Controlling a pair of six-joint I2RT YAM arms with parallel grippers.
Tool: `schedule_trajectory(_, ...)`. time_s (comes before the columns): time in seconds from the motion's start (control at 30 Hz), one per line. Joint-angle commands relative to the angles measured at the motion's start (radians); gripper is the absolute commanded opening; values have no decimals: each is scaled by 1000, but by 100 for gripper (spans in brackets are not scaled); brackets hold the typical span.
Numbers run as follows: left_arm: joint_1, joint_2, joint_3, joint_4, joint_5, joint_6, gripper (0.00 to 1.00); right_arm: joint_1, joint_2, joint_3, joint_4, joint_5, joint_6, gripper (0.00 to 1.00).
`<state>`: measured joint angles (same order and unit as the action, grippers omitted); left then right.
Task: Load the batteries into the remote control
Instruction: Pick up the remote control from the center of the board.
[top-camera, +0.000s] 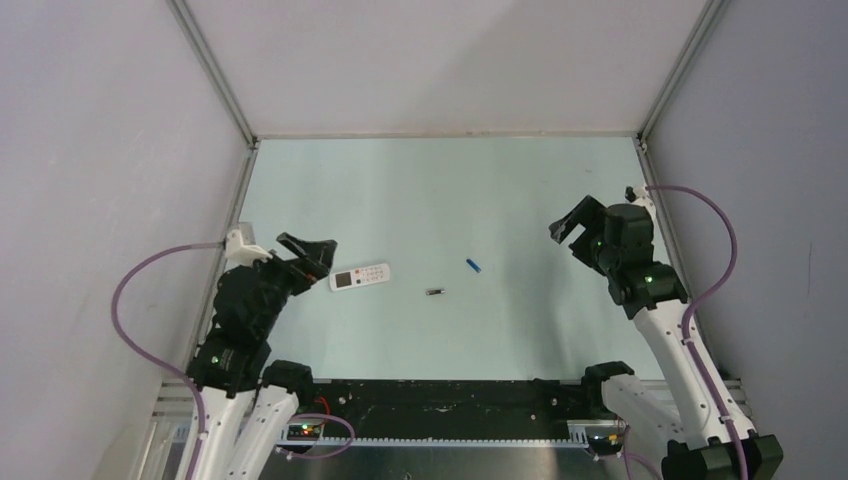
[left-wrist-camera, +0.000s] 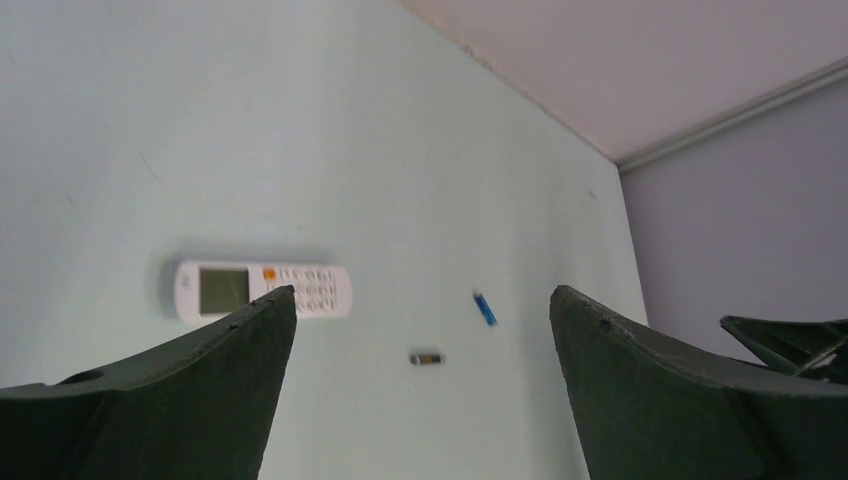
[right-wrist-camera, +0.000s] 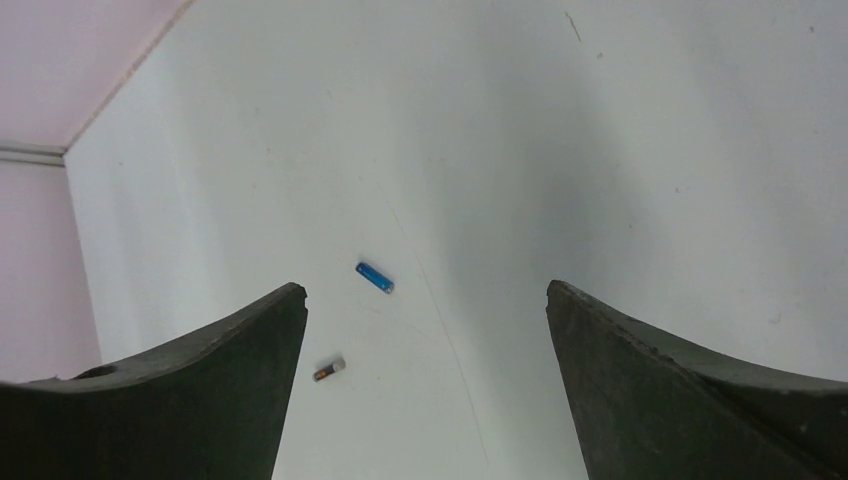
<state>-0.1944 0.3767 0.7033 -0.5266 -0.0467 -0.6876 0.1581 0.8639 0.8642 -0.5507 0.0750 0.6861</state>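
I saw both pairs of fingers spread wide and empty: left gripper (top-camera: 316, 256) just beside the remote control (top-camera: 360, 277), right gripper (top-camera: 568, 226) near the table's (top-camera: 450, 180) right edge. Blue battery (top-camera: 473, 265) and dark battery (top-camera: 435, 292) lay apart mid-table, with bare surface all round.

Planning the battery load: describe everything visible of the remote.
The remote is a small white rectangular slab, plastic by its look, lying flat and face up on the pale table. A dark display window fills its left end, an orange-red mark sits beside it, then rows of small buttons. Nothing seems to touch it: the open left end effector hangs near the display end; the dark battery and blue battery lie apart to its right.
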Motion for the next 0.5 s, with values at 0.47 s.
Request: schedule_trajectory(0.47,-2,423,-150,-34,-49,-733,100,211,-76,-121,-105,178,78,90)
